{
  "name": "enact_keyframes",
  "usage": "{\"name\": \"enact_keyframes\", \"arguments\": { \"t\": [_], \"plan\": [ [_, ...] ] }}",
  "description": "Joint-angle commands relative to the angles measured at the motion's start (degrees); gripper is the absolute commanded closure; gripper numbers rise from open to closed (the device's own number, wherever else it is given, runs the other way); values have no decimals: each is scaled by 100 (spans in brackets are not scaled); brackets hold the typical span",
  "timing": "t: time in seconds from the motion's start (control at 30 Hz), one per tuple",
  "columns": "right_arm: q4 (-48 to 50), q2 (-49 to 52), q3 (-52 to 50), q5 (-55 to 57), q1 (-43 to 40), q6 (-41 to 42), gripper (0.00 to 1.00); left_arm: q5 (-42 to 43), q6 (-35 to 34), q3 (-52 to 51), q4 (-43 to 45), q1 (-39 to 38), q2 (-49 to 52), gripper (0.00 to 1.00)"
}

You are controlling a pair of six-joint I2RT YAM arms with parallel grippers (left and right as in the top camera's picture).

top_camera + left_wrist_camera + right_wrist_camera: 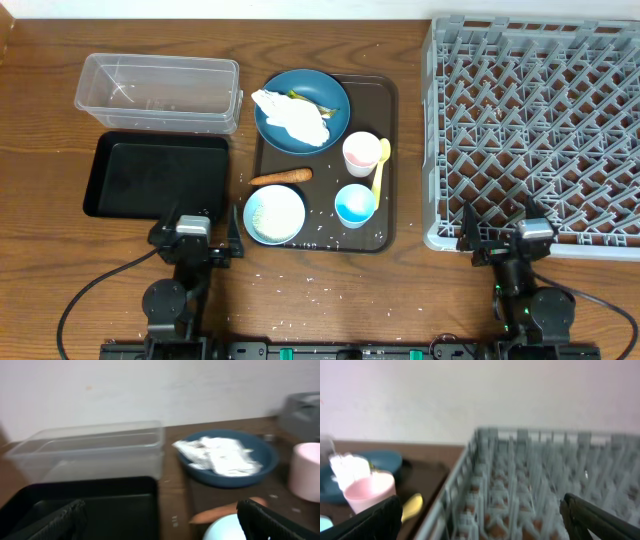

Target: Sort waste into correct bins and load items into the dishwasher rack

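On the dark brown serving tray (388,160) lie a dark-blue plate (335,120) with a crumpled white napkin (292,117) and a yellow-green scrap (312,102), a pink cup (361,153), a yellow spoon (381,166), a light-blue cup (355,204), a pale bowl (274,214) and an orange carrot (281,177). Rice grains (318,228) are scattered about. The clear tub (158,92) and black tray (155,175) stand at the left, the grey rack (535,130) at the right. My left gripper (195,245) is open and empty near the black tray's front. My right gripper (507,243) is open and empty at the rack's front edge.
More rice grains (300,290) lie on the wooden table in front of the serving tray. In the left wrist view the tub (95,450), plate (260,467) and pink cup (305,470) show ahead. The right wrist view faces the rack (535,485).
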Motion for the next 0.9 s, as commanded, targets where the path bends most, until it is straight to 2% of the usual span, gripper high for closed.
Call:
{"name": "enact_keyframes", "arguments": {
  "t": [0.0, 0.13, 0.23, 0.47, 0.6, 0.67, 0.77, 0.87],
  "plan": [
    [299, -28, 57, -181, 57, 109, 1, 970, -57, 26, 417, -28, -22, 3],
    [295, 79, 487, -131, 44, 118, 1, 979, -157, 669, 553, -28, 264, 3],
    [302, 470, 975, -101, -2, 118, 1, 964, -157, 1495, 387, -28, 988, 3],
    [111, 2061, 2441, -280, -7, -186, 1, 1005, -155, 4446, -1073, -105, 3904, 3],
    [-616, 3130, 3414, -313, -7, -245, 1, 1001, -157, 6524, -2216, -330, 5683, 3],
    [-1147, 3668, 3971, -334, -7, -251, 1, 955, -162, 7755, -3099, -511, 6638, 3],
    [-2100, 4487, 4870, -332, -7, -393, 1, 448, -186, 9711, -4669, -868, 8115, 3],
    [-2841, 5117, 5569, -332, -7, -439, 1, 249, -184, 11077, -5709, -1198, 9217, 3]
  ]
}}
